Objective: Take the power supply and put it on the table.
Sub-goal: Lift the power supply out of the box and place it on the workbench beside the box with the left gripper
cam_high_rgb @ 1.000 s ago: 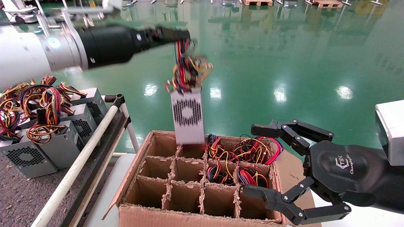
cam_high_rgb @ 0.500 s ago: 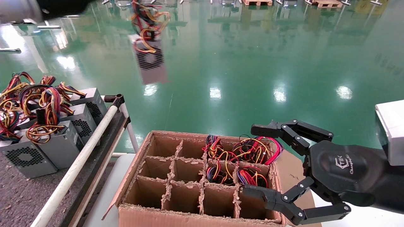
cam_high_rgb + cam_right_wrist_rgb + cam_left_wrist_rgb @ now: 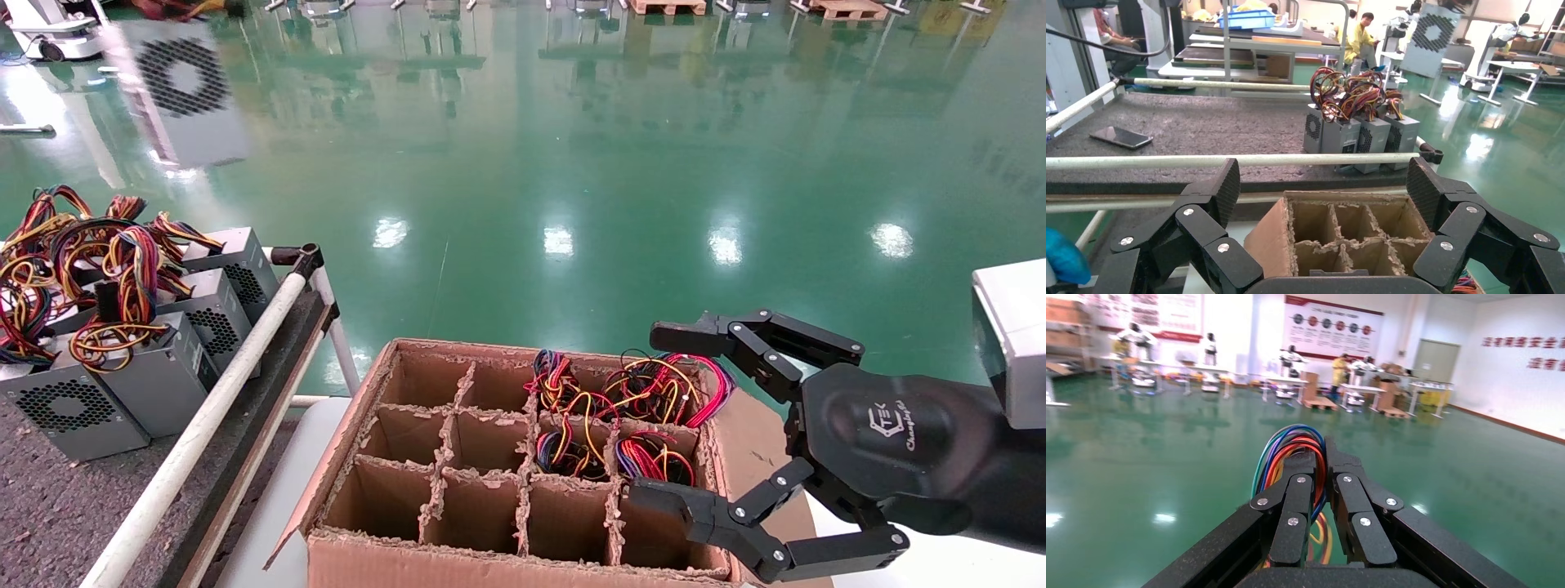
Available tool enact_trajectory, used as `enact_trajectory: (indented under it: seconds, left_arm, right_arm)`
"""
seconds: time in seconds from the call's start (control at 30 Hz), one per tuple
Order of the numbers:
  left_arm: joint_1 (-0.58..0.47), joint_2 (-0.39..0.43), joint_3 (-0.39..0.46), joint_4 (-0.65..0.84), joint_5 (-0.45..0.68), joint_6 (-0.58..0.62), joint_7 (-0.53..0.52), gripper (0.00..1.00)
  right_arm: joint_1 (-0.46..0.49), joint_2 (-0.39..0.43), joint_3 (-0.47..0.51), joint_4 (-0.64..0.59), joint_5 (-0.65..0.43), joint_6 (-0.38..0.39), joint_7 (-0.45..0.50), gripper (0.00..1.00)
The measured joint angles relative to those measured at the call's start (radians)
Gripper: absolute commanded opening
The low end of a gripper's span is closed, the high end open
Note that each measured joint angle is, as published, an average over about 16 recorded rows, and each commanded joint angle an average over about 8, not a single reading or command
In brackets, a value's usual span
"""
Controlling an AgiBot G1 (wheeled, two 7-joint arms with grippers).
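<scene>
The power supply (image 3: 184,98), a grey box with a round fan grille, hangs high at the far left of the head view, over the green floor beyond the table's end. It also shows in the right wrist view as the power supply (image 3: 1438,37). My left gripper (image 3: 1320,460) is shut on its coloured wires (image 3: 1288,444); that gripper is outside the head view. The table (image 3: 49,506) is dark grey felt with a white rail (image 3: 204,416). My right gripper (image 3: 654,412) stands open beside the carton's right edge, holding nothing.
Four more grey units (image 3: 122,359) with wire bundles stand on the table's far end. The brown divider carton (image 3: 458,563) sits on a white surface (image 3: 278,482), with wires (image 3: 637,400) filling its back right cells. A phone (image 3: 1120,137) lies on the felt.
The power supply swung up and to the left, hanging by its wires. The left arm has left the head view. The right gripper stayed still.
</scene>
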Motion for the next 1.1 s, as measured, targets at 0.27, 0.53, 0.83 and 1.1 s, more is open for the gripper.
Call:
enact_trajectory:
  seconds: [0.27, 0.53, 0.83, 1.1]
  left_arm:
    - [-0.067, -0.067, -0.002, 0.107, 0.011, -0.014, 0.098, 0.00]
    - [-0.129, -0.148, 0.014, 0.168, 0.040, 0.002, 0.136, 0.00]
    - [-0.204, -0.242, 0.053, 0.206, 0.097, 0.068, 0.124, 0.00]
    - [-0.252, -0.314, 0.095, 0.227, 0.158, 0.137, 0.099, 0.00]
  right_arm:
    - [0.000, 0.000, 0.000, 0.000, 0.000, 0.000, 0.000, 1.00]
    - [0.000, 0.000, 0.000, 0.000, 0.000, 0.000, 0.000, 1.00]
    - [0.000, 0.000, 0.000, 0.000, 0.000, 0.000, 0.000, 1.00]
    - [0.000, 0.000, 0.000, 0.000, 0.000, 0.000, 0.000, 1.00]
